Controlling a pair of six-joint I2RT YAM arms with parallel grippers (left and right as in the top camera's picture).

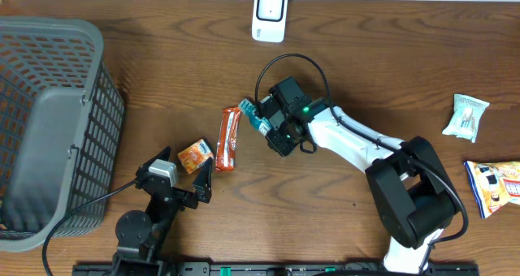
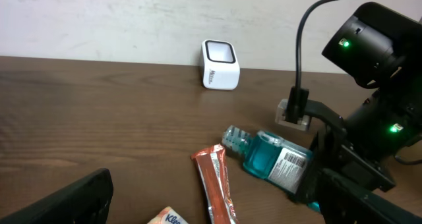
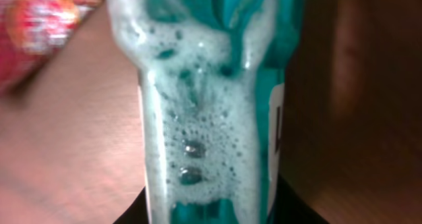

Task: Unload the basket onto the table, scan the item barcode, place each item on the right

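The right gripper (image 1: 266, 125) is pinching the lower end of a teal mouthwash bottle (image 1: 252, 112) near the middle of the table. The bottle is tilted with its cap just beside a red snack bar (image 1: 229, 138), foam fills it in the right wrist view, and whether it touches the wood cannot be told. The left gripper (image 1: 197, 187) sits with its jaws spread wide just short of an orange packet (image 1: 195, 156), and the white barcode scanner (image 1: 269, 14) stands well apart at the far edge.
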